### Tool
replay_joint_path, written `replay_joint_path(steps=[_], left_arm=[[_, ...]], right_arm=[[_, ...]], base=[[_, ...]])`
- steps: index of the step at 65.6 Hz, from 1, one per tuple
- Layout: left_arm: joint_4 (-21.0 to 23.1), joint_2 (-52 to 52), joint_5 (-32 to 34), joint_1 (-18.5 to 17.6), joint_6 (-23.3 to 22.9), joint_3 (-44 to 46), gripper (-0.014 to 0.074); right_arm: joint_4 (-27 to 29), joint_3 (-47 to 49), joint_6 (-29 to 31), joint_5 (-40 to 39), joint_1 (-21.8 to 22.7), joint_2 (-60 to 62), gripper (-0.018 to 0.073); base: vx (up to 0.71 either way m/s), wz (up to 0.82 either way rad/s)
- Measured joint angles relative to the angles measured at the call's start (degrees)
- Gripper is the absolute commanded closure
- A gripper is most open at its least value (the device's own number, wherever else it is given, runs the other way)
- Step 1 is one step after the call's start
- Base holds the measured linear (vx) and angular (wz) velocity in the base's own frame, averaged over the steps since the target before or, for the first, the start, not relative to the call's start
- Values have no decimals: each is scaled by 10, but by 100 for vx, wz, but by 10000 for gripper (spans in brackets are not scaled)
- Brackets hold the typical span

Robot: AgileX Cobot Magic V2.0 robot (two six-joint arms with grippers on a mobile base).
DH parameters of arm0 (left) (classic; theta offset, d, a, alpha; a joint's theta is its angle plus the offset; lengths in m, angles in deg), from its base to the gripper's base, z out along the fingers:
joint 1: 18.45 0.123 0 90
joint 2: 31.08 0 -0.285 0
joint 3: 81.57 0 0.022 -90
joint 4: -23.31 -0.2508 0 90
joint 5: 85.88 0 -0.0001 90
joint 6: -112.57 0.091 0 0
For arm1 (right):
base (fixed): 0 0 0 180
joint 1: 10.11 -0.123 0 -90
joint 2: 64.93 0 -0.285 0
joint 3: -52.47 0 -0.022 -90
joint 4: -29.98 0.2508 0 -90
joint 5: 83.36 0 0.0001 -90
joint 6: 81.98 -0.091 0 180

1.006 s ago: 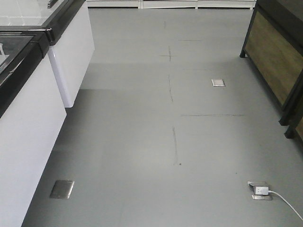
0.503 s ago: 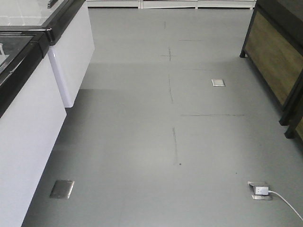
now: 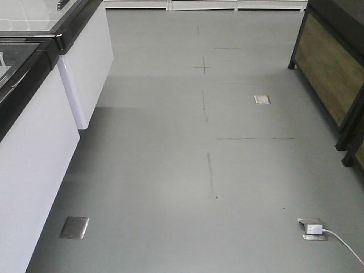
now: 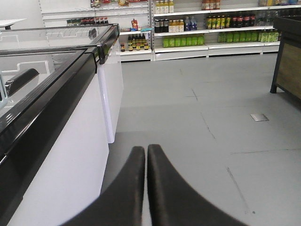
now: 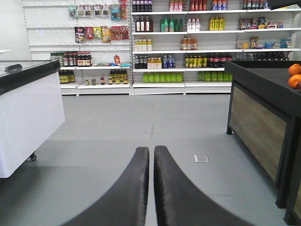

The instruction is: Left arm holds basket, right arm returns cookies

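The basket and the cookies are out of view in every frame. My left gripper (image 4: 146,149) is shut with nothing between its black fingers; it hangs above the grey floor beside a white freezer cabinet (image 4: 61,155). My right gripper (image 5: 151,150) is also shut and empty, pointing down the aisle toward the far shelves. Neither arm shows in the front-facing view.
White chest freezers with black rims (image 3: 34,131) line the left. A dark wood-panelled stand (image 3: 333,74) is on the right, with oranges (image 5: 295,75) on top. Stocked shelves (image 5: 188,42) fill the back wall. A floor socket with a white cable (image 3: 313,229) lies front right.
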Motion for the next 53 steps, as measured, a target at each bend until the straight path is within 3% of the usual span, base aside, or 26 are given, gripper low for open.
replay_joint_path(steps=[29,40,53], left_arm=[[0,0,48,0,-2,8,602],[0,0,83,0,-2,55,602],[0,0,60,0,-2,143,602]], right_arm=[[0,0,0,0,0,0,566],[0,0,0,0,0,0,566],[0,0,0,0,0,0,566]], base=[[0,0],[0,0],[0,0]])
